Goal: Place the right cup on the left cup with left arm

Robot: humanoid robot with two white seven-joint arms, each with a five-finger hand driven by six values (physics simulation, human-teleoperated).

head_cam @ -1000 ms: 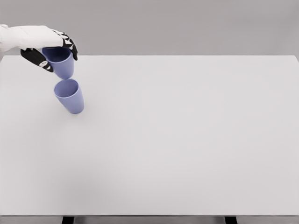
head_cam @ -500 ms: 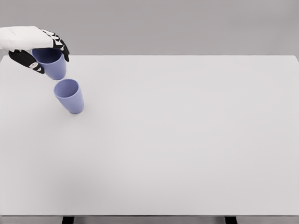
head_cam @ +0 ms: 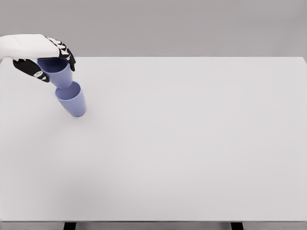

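Left robot hand [head_cam: 42,53] grips upper cup [head_cam: 58,74], base entering lower cup [head_cam: 72,102].

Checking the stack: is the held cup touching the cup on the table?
Cannot tell: in the head view the held cup overlaps the table cup's rim, hiding any gap.

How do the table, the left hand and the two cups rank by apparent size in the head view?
1. table
2. left hand
3. held cup and standing cup: look alike, partly overlapping, so unranked.
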